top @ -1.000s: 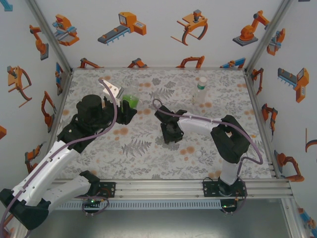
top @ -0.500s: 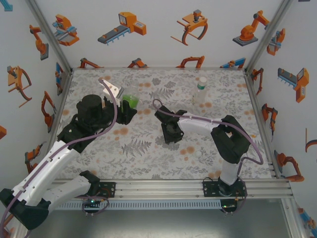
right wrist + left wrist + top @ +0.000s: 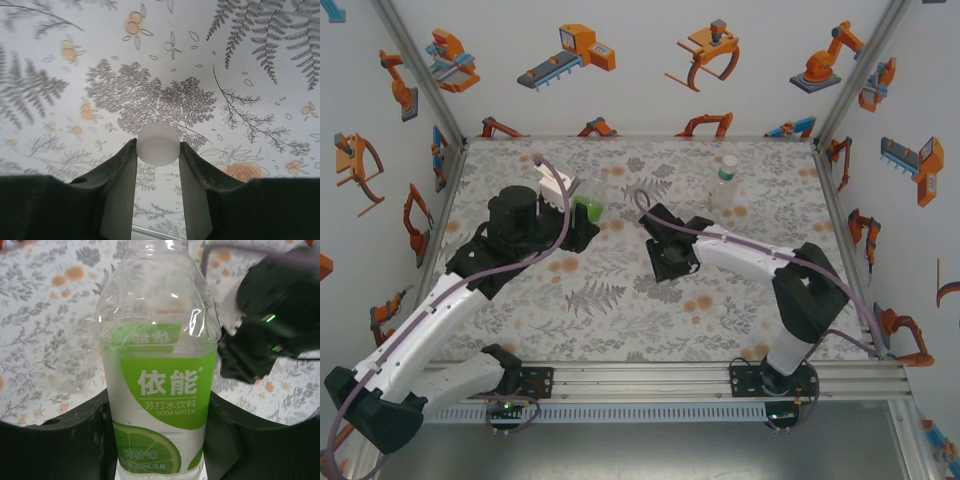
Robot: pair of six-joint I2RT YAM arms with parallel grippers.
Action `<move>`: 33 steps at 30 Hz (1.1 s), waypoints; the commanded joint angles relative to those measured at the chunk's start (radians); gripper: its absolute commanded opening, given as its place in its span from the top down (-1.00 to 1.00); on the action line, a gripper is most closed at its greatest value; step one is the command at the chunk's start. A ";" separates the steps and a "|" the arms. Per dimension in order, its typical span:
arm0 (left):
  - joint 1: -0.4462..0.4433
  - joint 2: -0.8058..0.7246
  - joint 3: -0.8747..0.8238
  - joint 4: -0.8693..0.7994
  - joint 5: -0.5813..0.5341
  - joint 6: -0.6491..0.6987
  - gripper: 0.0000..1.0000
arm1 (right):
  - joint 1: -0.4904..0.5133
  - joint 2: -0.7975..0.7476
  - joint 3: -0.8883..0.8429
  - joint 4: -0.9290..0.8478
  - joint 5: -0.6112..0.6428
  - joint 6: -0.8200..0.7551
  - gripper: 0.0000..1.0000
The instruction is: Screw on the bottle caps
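Found the left end effector (image 3: 582, 218) closed on the bottle with the green label band (image 3: 160, 390), with dark fingers (image 3: 65, 445) pressed against both sides of its lower body. Read white lettering on the label and noted a lime slice printed near the base. Could not tell whether a cap sat on the neck, the top being cut off by the edge of the left wrist view. Placed this bottle, from the top view, over the left-centre of the floral table (image 3: 610, 320). Found it lifted well off the surface. Made out the dark bulk of the right arm (image 3: 275, 320) beyond the bottle, to its right.

Found the right end effector (image 3: 158, 148) narrowed to a small gap and pinching a white cap (image 3: 158, 142) between its fingertips (image 3: 125, 165), both tips touching the cap's sides. Saw the cap against a grey leaf print of the table. Found it lifted just above, not touching it. Located that end effector, in the top view, near the table's middle, to the right of the held bottle and apart from it.

Spotted a second bottle (image 3: 724, 183) standing upright toward the far right of the table, white at the top, well apart from both end effectors.
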 commanded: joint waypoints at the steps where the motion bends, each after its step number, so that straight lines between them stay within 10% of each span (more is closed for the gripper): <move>1: 0.005 0.021 0.047 -0.059 0.072 0.066 0.68 | -0.041 -0.093 -0.004 0.001 -0.096 -0.089 0.51; 15: 0.006 -0.020 0.041 -0.108 0.371 0.368 0.71 | -0.252 -0.447 -0.001 0.161 -0.608 -0.300 0.67; 33: -0.022 -0.076 0.259 -0.405 0.462 0.652 0.71 | -0.263 -0.541 0.258 0.204 -1.029 -0.555 0.72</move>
